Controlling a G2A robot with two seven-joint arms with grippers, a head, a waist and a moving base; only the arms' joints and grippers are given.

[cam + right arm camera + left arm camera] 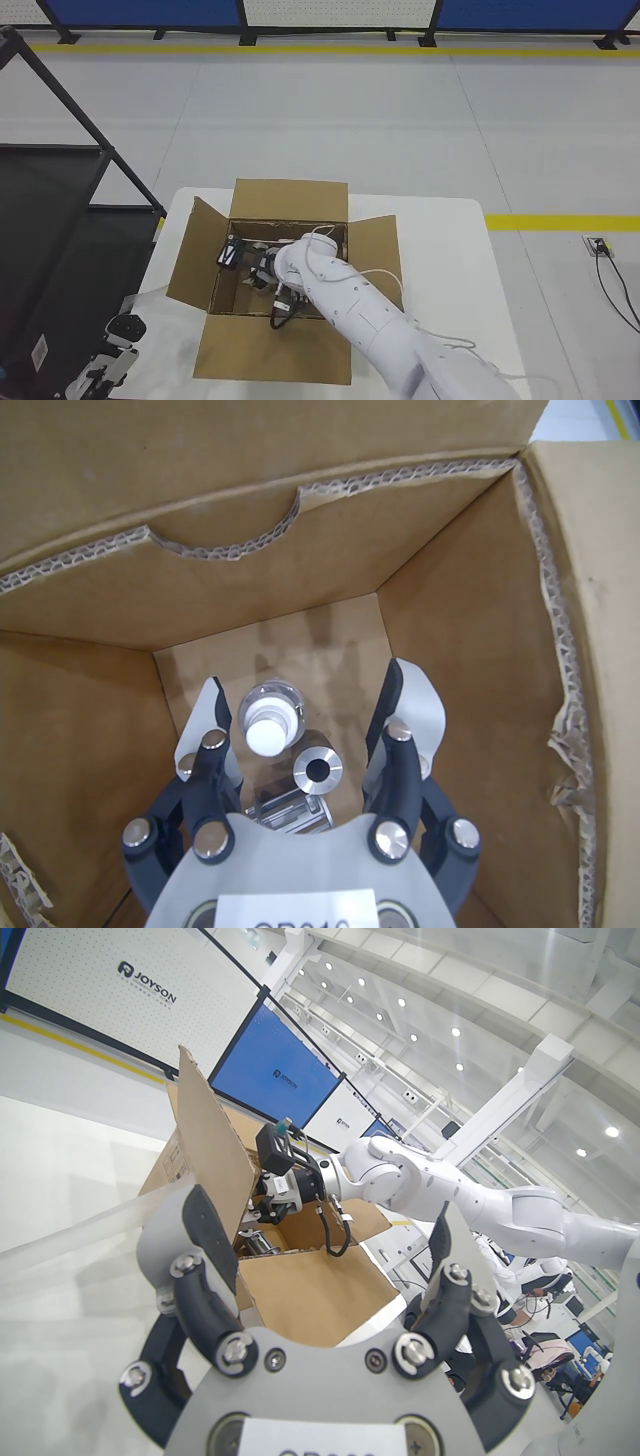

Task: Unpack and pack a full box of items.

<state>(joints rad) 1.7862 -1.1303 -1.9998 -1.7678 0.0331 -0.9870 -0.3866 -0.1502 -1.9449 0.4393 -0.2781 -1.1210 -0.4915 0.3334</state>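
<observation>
- Right gripper (306, 677) hangs inside the box (350, 550), fingers spread wide and holding nothing, aimed at a slant toward the box floor.
- Ahead of it, within the gap between the fingers, a clear bottle (270, 720) stands upright with its white cap toward the gripper. It is closer to one finger than the other.
- Just beside the bottle a metal cylinder (318, 770) also stands on end, bore upward. A ribbed metal part (290, 810) lies nearer the palm, partly hidden.
- Seen from above, the arm goes down into the left half of the box, whose flaps fold out over the white table (450, 230).
- Left gripper (320, 1213), likewise spread and empty, sits low outside the box off its near left corner, well apart from the items.
- Judgement: the right arm is the nearer one. Since the bottle's long axis is vertical, straightening the gripper and lowering it with slight sideways centring should let the fingers take its neck without nudging the cylinder.
</observation>
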